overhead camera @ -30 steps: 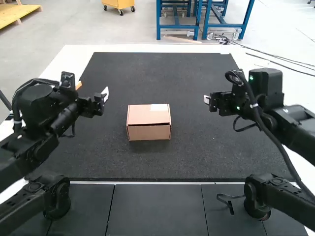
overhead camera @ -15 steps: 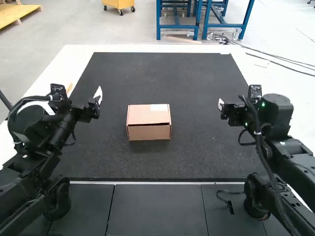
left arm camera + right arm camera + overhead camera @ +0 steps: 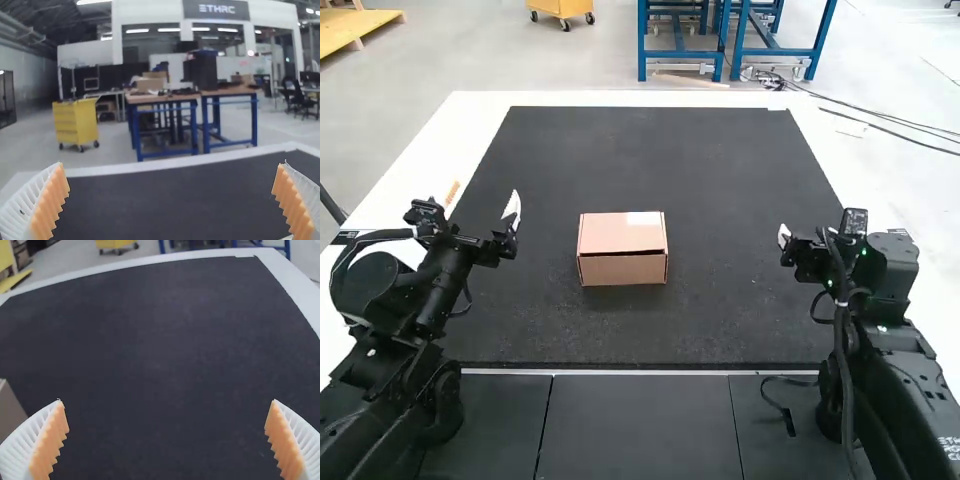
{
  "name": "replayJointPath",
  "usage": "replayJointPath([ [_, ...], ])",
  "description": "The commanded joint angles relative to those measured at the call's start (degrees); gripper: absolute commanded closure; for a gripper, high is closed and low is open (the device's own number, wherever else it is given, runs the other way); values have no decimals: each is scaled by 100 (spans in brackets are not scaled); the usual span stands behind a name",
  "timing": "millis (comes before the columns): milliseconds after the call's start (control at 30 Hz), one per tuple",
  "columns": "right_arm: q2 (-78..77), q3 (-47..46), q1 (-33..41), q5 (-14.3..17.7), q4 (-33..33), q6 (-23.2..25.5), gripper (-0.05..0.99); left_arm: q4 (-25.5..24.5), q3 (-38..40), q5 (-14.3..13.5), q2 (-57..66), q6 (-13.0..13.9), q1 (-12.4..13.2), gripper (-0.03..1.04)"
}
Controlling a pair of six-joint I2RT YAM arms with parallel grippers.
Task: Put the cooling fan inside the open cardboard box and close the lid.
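Brown rectangular cardboard box sits with its lid shut at the centre of the black rubber mat; the cooling fan is judged enclosed. Left gripper hangs well left of the box, right gripper well right, both spread wide and empty, clear of finished work

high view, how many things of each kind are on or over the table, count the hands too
cardboard box: 1 (lid shut)
black mat: 1
robot hands: 2 (left hand, right hand, both open and holding nothing)
total: 4
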Motion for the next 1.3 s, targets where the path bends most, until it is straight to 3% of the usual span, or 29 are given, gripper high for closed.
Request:
replayJointPath([
  [0,-363,-117,30,-151,113,59,2,-43,-43,88,-45,50,182,5],
  [133,-644,-424,258,288,297,-20,3,-131,-43,80,-45,23,445,5],
  [333,-1303,-679,425,596,280,-20,3,-280,-43,88,-45,14,612,5],
  [400,-1690,-714,416,684,139,-29,3,-386,-43,80,-45,-153,630,5],
  [567,-1848,-723,276,649,-63,-29,3,-403,-43,-52,-45,-328,630,5],
  [667,-1848,-776,161,508,-72,-29,3,-438,-43,-61,-45,-188,639,5],
  [767,-1839,-881,144,561,-107,-11,3,-561,-34,-70,-45,-205,674,5],
  [867,-1839,-987,170,702,-186,-37,3,-623,-43,-61,-45,-276,911,5],
  [900,-1839,-987,179,763,-274,-73,3,-623,-43,-17,-45,-293,1087,5],
  [967,-1839,-987,188,868,-309,-196,3,-685,-43,554,-45,-451,1438,5],
  [1033,-1839,-987,188,895,-415,-204,3,-772,-43,862,-45,-460,1764,5],
  [1100,-1830,-987,188,939,-661,-213,3,-1106,-34,1424,-45,-451,2045,5],
  [1167,-1830,-987,188,1220,-907,-240,3,-1405,-43,1486,-45,-443,2238,4],
  [1267,-1830,-996,205,1255,-1126,-275,3,-1643,-43,1670,-45,-267,2265,4],
])
